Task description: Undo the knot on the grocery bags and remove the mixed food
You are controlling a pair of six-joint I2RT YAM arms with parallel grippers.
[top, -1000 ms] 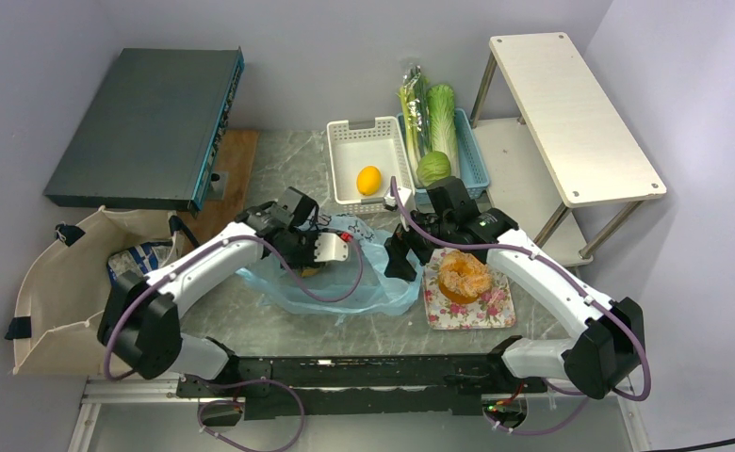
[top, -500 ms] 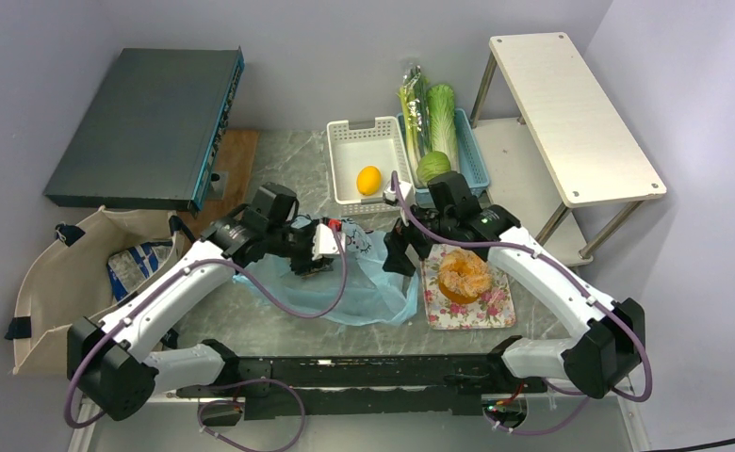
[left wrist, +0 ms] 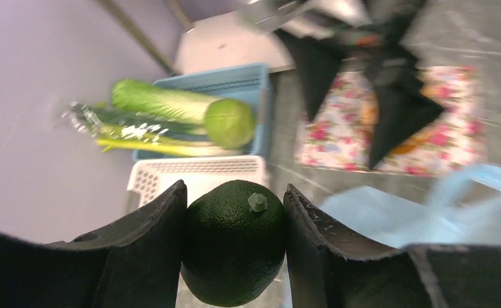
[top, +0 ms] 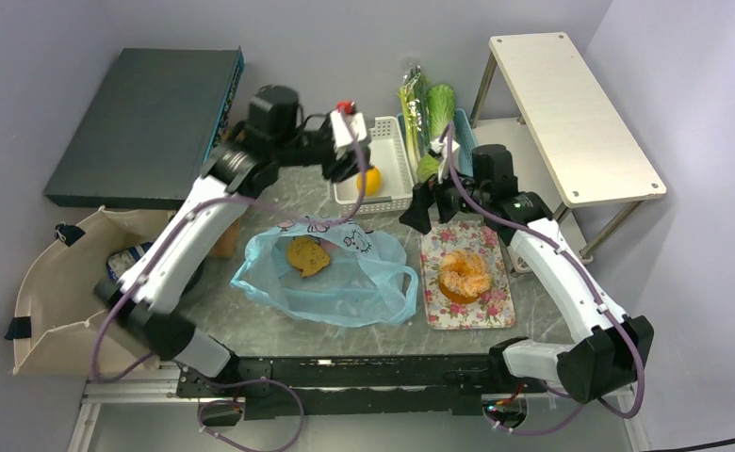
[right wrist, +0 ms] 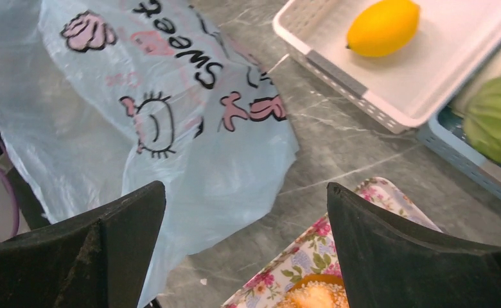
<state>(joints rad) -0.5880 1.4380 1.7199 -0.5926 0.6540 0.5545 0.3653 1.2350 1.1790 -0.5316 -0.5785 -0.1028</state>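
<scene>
My left gripper [left wrist: 235,192] is shut on a dark avocado [left wrist: 233,250], pinched between both fingers. In the top view this gripper [top: 337,155] hangs in the air over the near-left part of the white basket [top: 397,160]. The light-blue grocery bag [top: 345,292] lies flat on the table with its mouth open, and a brown bread slice [top: 307,255] shows inside. The knot is not in view. My right gripper [top: 418,202] is open and holds nothing [right wrist: 245,189], between the bag [right wrist: 106,128] and the floral plate [top: 496,306], which holds the orange doughnut [top: 464,274].
A lemon [top: 373,179] lies in the white basket. The blue basket [left wrist: 235,77] holds green stalks [left wrist: 126,128], napa cabbage [left wrist: 158,99] and a round cabbage [left wrist: 230,122]. The beige tote [top: 53,282] with a chip bag [top: 123,262] lies left. A dark box [top: 147,122] stands back left, a shelf [top: 571,113] right.
My left arm rose out of the blue bag with the avocado and swung back to the white basket. The right gripper drew back from the bag. The bread slice now shows.
</scene>
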